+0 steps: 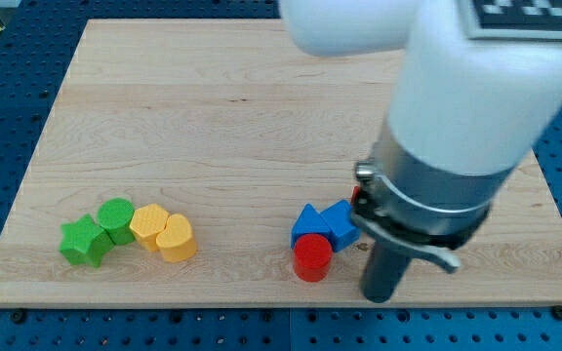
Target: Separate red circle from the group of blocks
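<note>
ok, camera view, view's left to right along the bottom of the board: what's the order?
green star → green circle → yellow hexagon → yellow heart → red circle → my tip. The two blue blocks sit just above the red circle, touching it, so they share its place in the order.

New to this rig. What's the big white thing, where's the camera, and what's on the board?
The white and grey bulk is a robot arm. It has no claw; it ends in a dark rod, and my tip pushes blocks across the wooden board. There is one camera view, and its camera is fixed, not on the arm. Nothing is held. Near the view's bottom centre, the red circle touches two blue blocks; the tip stands just right of it. At the bottom left sit a green star, a green circle and two yellow blocks.
</note>
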Robot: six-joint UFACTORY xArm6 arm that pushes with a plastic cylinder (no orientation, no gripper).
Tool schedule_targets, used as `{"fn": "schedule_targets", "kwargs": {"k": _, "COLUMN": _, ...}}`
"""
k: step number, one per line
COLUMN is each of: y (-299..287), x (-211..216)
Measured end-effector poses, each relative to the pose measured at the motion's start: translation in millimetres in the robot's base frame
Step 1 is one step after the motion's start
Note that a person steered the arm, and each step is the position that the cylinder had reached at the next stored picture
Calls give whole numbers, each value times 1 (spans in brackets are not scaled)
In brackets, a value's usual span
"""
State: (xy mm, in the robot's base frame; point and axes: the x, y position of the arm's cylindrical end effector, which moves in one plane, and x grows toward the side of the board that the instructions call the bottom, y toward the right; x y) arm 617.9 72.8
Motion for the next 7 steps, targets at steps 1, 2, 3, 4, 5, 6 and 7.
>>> {"fn": "schedule_targets", "kwargs": {"k": 1, "y": -27, "x": 0}}
{"fn": "schedule_targets", "kwargs": {"k": 2, "y": -31, "x": 0}}
{"fn": "schedule_targets", "kwargs": {"k": 3, "y": -67, "x": 0}}
{"fn": "schedule_targets", "kwargs": {"k": 4, "y": -78, "x": 0}}
{"fn": "schedule_targets", "kwargs": {"k": 5, "y": -73, "x": -1}}
{"fn": "schedule_targets", "kwargs": {"k": 6, "y": -72, "x": -16}}
{"fn": "schedule_targets", "kwargs": {"k": 7, "y": -72, "x": -41}}
